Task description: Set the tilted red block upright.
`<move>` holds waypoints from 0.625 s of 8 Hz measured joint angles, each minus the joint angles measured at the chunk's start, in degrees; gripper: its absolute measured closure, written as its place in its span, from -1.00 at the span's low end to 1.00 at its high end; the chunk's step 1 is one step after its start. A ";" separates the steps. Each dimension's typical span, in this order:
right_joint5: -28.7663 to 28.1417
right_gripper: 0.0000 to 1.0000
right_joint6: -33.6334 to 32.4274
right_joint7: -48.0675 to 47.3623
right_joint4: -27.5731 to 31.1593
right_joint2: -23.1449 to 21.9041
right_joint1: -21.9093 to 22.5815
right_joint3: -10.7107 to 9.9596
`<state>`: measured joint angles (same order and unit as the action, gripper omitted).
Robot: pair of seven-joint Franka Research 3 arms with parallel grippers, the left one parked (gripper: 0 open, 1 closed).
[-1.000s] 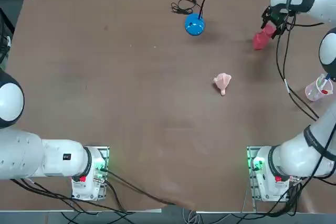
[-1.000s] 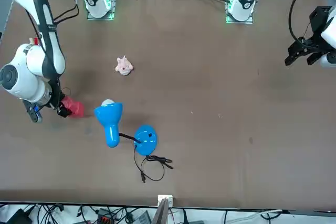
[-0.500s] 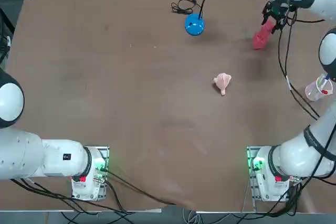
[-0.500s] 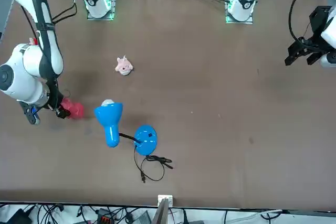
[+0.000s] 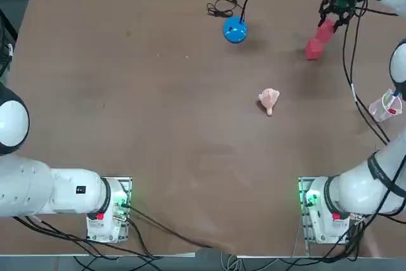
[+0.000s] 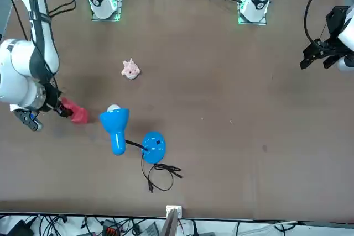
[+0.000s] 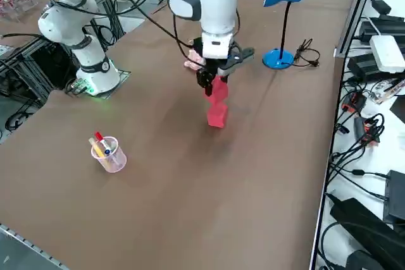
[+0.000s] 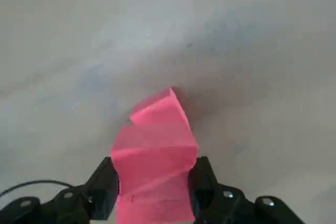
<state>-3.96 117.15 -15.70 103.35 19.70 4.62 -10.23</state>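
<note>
right hand (image 7: 212, 82) clenched on the red block's (image 7: 217, 106) top end; block's lower end on table (image 7: 190, 175).

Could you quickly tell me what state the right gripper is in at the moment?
Right gripper: shut on the upper end of the red block, at the table's far right.

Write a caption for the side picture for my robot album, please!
The right gripper pinches the top of the red block, whose bottom end rests on the brown table.
</note>
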 joint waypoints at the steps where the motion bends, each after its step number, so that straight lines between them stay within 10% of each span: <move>1: 0.00 -0.41 -0.11 4.84 0.13 0.05 0.00 0.00; 5: -0.01 -0.41 2.87 10.13 1.70 0.31 0.32 0.29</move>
<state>-3.97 120.03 -5.57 105.04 20.01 4.94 -9.94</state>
